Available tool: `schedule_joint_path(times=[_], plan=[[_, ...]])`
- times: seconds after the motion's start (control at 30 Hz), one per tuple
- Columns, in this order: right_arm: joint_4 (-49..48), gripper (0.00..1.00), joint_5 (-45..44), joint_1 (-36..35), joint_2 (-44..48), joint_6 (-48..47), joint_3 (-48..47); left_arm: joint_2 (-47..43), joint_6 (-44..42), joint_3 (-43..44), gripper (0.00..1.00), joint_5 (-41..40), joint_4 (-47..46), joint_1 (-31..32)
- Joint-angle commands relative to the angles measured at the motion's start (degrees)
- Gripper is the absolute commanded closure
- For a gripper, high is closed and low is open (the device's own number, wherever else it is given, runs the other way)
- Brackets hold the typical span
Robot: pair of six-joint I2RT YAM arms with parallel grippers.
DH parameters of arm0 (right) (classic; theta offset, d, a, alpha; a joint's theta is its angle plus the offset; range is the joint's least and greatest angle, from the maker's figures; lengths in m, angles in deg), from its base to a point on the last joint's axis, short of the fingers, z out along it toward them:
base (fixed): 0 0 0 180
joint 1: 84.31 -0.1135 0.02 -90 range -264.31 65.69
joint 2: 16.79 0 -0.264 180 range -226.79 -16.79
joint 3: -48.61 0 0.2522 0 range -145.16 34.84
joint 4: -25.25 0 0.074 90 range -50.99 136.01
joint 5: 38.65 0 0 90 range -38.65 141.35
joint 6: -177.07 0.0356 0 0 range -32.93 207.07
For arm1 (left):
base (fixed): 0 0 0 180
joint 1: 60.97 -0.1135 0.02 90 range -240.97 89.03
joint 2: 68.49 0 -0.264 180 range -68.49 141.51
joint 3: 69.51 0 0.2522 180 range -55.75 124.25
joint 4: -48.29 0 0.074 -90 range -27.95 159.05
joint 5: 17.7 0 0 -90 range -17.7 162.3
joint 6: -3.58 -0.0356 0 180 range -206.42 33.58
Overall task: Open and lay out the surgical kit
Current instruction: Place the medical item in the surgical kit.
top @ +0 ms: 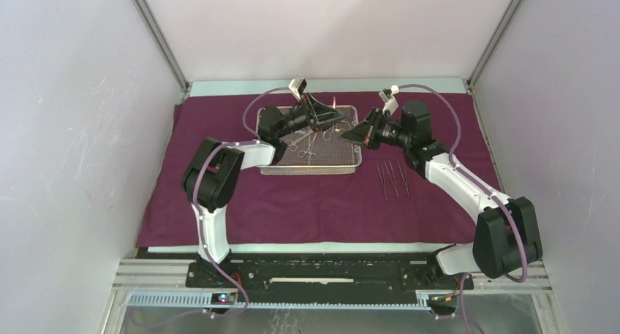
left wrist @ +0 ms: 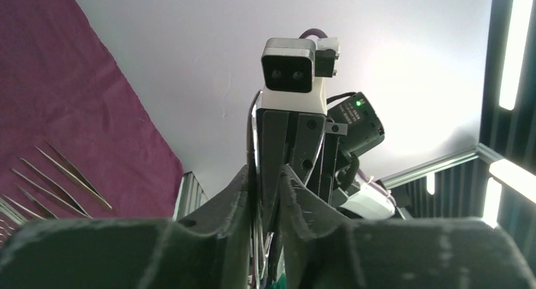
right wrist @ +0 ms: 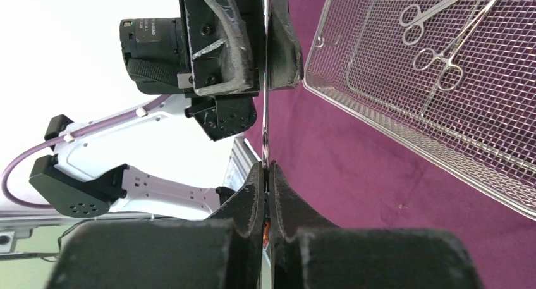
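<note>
As the right hand (right wrist: 267, 174) pinches a steel instrument (right wrist: 265, 131), the left hand (left wrist: 267, 172) flanks it barely parted.

Bright, even light, faint shadows; strip lamps (left wrist: 513, 45) glare in the left wrist view; near foreground slightly soft.

Two white-and-black robot arms reach in from the lower corners of the frame across a maroon cloth (top: 307, 202) spread over the table. The left gripper (top: 335, 118) and the right gripper (top: 346, 137) come close together above the upper right corner of a silver wire-mesh tray (top: 311, 170) at upper centre. Ring-handled steel instruments (top: 305, 147) lie inside the tray. Three thin pointed tools (top: 392, 179) lie side by side on the cloth, just right of the tray. How the jaws stand is too small to tell in the top view.
</note>
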Motion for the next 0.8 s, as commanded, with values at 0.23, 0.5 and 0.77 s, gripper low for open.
schedule_joint_path(times=[0.23, 0.5, 0.77], plan=[[-4.3, 1.00, 1.4, 1.5, -0.1, 2.2, 1.3, -6.7, -7.0, -3.4, 0.47, -1.9, 10.5, -0.9], [4.3, 1.00, 1.2, 5.1, 4.5, -2.8, 1.6, -13.8, -32.4, 1.1, 0.30, -8.3, 51.0, -3.3], [19.5, 1.00, 1.3, 11.6, 11.8, -10.5, 2.8, -14.6, -41.5, 7.7, 0.25, -14.0, 71.3, -4.4]])
